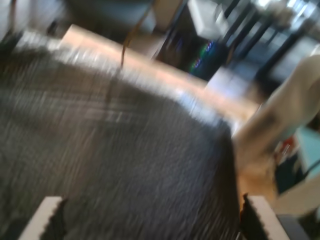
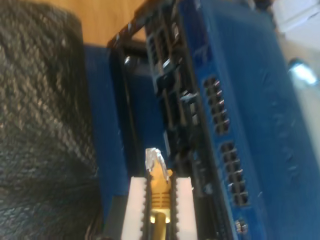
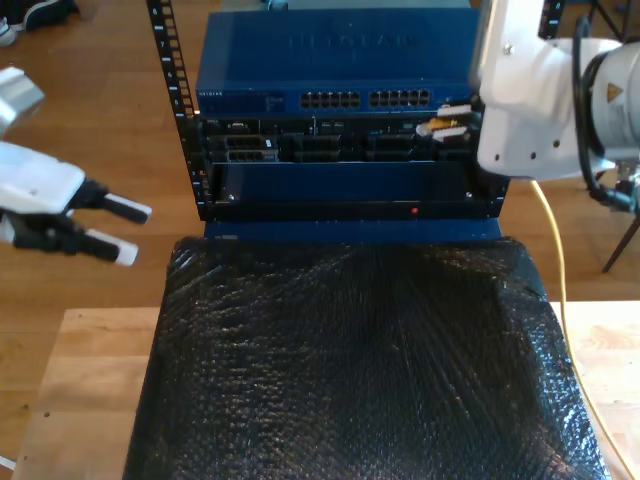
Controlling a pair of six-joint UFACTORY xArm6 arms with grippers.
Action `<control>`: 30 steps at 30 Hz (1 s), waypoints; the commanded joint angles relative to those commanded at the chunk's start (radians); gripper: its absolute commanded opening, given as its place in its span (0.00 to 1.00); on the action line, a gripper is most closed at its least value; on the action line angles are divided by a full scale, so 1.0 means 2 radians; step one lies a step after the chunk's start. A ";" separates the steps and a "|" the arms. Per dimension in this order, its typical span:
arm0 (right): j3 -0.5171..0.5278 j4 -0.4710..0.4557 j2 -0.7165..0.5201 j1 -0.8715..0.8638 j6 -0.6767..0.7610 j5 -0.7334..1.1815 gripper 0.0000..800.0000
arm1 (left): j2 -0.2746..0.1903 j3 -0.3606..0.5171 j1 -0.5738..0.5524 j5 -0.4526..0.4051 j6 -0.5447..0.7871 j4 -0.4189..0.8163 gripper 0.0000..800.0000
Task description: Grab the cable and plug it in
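Nearest to where I stand, the black mat (image 3: 350, 370) covers the wooden table (image 3: 85, 400) and carries nothing that matters now. Beyond its near left corner in the exterior view, my first gripper (image 3: 118, 228) hangs over the floor with its jaws spread wide and nothing between them; its own camera is smeared with blur, showing mostly the mat and two pale fingertips (image 1: 46, 215). Further back, the cable (image 3: 552, 250) rises past the mat's right edge in the exterior view — a thin yellow line running up to my second gripper (image 3: 452, 118), which is clamped on the yellow boot just behind the clear plug (image 2: 154, 160). That plug sits right at the face of the rack (image 3: 340, 160), at its right end in the exterior view, below the blue switch (image 3: 335, 60) and its rows of ports (image 2: 220, 112). Whether it is lined up with a socket I cannot tell; the wrist picture is soft and the recess is dark. The risk, I'd judge, is a crooked push: a tilted plug could catch on the rack frame — then the boot might slip in the pads or the latch bend. The trailing cable could also snag the mat's edge and pull the tip off line.
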 joint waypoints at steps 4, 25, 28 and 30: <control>0.002 -0.025 0.014 -0.001 0.009 0.008 0.00 | -0.005 0.006 0.005 -0.005 0.015 0.041 1.00; -0.004 -0.149 0.133 -0.002 0.114 0.117 0.00 | -0.027 0.047 0.115 0.006 0.200 0.157 1.00; -0.005 -0.170 0.141 -0.001 0.130 0.123 0.00 | -0.031 0.050 0.138 0.015 0.229 0.173 1.00; -0.008 -0.177 0.147 -0.001 0.142 0.123 0.00 | -0.037 0.050 0.150 0.017 0.250 0.186 1.00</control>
